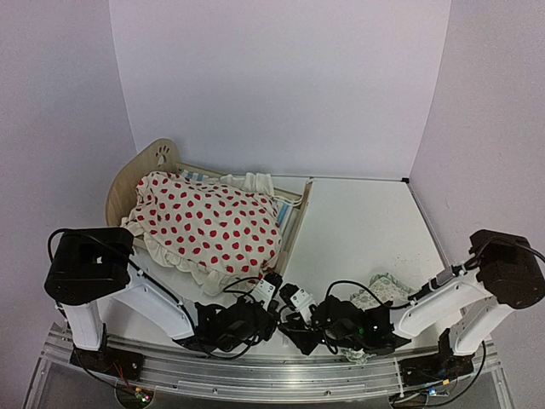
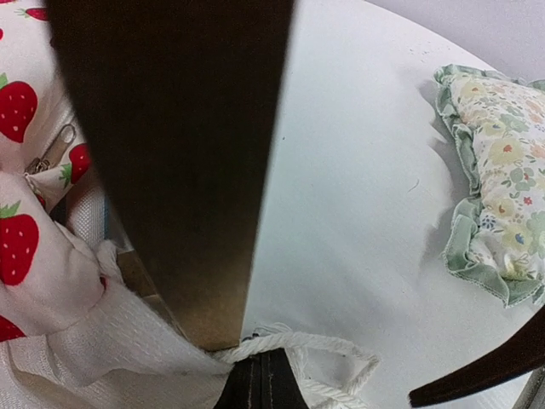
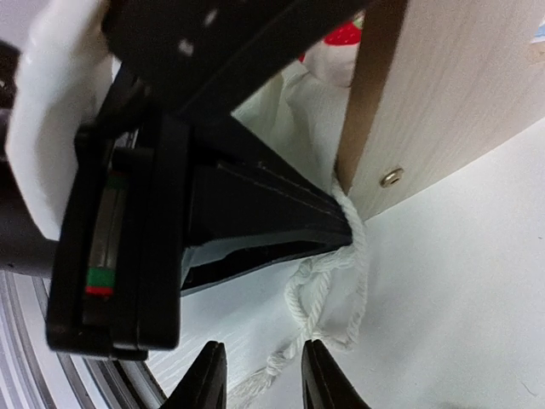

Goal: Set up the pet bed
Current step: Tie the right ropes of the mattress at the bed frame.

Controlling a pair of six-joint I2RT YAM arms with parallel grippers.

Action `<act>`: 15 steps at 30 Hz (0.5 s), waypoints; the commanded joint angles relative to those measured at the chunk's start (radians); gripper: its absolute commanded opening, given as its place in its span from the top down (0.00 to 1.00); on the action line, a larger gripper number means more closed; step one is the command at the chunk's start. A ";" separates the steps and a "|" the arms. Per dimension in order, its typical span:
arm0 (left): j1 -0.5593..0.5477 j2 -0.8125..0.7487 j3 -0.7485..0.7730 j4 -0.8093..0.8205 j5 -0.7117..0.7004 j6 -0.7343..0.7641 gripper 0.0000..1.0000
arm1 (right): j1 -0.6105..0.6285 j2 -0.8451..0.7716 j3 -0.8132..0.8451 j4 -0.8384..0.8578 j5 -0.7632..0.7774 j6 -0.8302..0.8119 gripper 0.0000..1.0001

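The pet bed (image 1: 295,220) of light wood stands at the back left, its paw-print headboard (image 1: 161,154) at the far end. A cream cushion (image 1: 209,223) with red strawberries lies on it. My left gripper (image 1: 274,279) is at the footboard's near corner. Seen from the left wrist, the left gripper (image 2: 263,358) is shut on a white cord (image 2: 294,341) beside the footboard post (image 2: 183,170). In the right wrist view my right gripper (image 3: 261,351) stands open, with the cord's frayed end (image 3: 285,362) lying between its fingers (image 3: 317,375), below the footboard (image 3: 451,94). From above, the right gripper (image 1: 288,291) meets the left one.
A small green frilled floral pillow (image 1: 381,290) (image 2: 498,175) lies on the white table right of both grippers. White fabric (image 2: 102,341) hangs from the bed's near edge. White walls (image 1: 281,77) enclose the table on three sides.
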 commanded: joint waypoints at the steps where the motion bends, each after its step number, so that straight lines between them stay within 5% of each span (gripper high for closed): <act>1: 0.009 0.043 0.019 -0.017 -0.046 -0.006 1.00 | -0.001 -0.117 -0.038 0.007 0.120 0.001 0.66; 7: 0.009 0.056 0.022 -0.009 -0.052 -0.007 1.00 | -0.130 -0.208 -0.077 -0.027 0.091 0.120 0.68; 15: 0.010 0.071 0.033 -0.008 -0.065 -0.008 1.00 | -0.349 -0.063 0.073 -0.124 -0.313 0.220 0.73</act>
